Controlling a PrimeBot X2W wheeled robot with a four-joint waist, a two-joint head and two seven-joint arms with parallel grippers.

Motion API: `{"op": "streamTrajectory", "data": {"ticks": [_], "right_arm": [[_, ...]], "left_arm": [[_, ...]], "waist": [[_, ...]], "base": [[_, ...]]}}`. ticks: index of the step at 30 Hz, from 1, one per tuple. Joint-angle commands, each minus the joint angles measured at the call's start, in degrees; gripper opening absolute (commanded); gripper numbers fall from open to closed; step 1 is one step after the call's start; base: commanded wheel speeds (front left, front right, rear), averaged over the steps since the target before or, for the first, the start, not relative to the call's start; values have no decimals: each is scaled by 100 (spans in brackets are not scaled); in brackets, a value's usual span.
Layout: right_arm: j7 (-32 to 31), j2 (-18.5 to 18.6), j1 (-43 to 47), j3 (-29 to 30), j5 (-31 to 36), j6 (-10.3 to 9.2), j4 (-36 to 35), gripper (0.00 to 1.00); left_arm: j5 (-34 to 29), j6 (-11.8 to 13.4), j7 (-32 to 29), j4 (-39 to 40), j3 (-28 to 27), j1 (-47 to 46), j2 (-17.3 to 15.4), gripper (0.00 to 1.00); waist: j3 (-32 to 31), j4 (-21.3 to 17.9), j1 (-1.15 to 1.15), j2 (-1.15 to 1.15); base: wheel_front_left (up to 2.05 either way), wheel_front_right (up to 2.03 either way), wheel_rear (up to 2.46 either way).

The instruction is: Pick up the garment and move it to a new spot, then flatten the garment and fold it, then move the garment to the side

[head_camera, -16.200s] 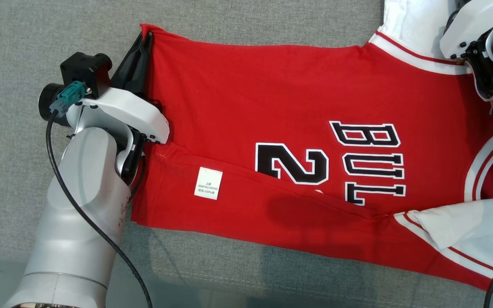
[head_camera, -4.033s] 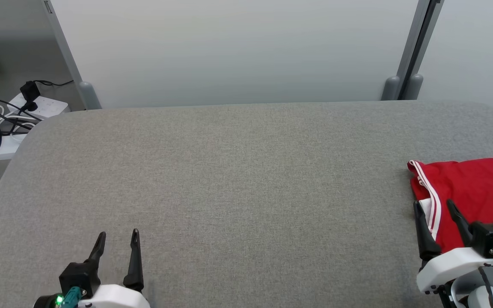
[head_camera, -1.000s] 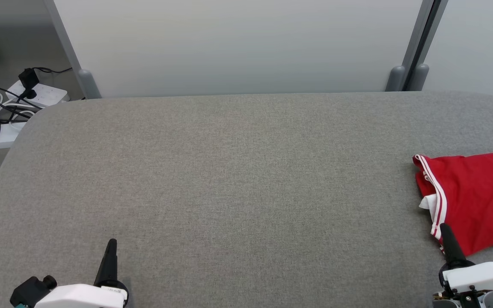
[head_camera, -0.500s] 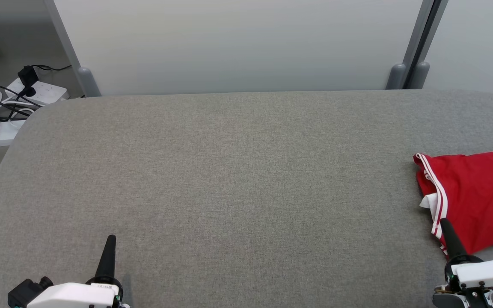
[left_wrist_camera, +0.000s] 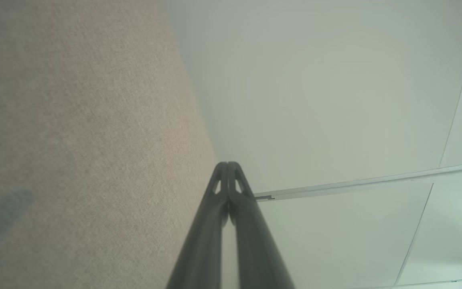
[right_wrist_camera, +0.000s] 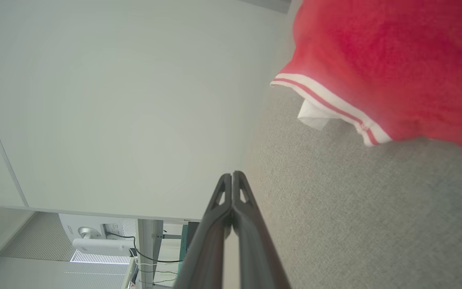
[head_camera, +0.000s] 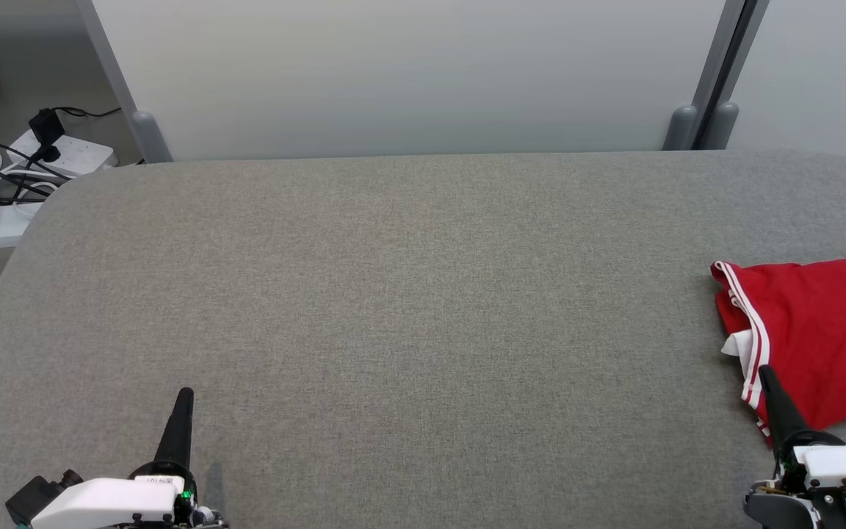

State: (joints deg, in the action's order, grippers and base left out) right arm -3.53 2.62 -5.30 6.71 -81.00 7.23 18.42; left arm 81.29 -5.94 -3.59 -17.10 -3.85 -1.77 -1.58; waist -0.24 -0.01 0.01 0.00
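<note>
The red jersey (head_camera: 819, 330) with white trim lies bunched at the right edge of the grey fabric table (head_camera: 408, 294). At the table's near right corner is the right gripper (head_camera: 767, 376), fingers pressed together and empty. The left gripper (head_camera: 182, 400), at the table's near left, is also clenched on nothing.

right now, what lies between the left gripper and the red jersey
A bare stretch of grey fabric surface runs from the left gripper to the red jersey, seen in head view.
</note>
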Motion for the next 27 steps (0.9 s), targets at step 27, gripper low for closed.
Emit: {"op": "streamTrajectory", "data": {"ticks": [27], "right_arm": [[-297, 26, -89, -17, -1116, 25, -439, 0]], "left_arm": [[1089, -155, -289, 304, -265, -442, -130, 0]], "waist": [[41, 1, 0, 0]], "base": [[0, 0, 0]]}}
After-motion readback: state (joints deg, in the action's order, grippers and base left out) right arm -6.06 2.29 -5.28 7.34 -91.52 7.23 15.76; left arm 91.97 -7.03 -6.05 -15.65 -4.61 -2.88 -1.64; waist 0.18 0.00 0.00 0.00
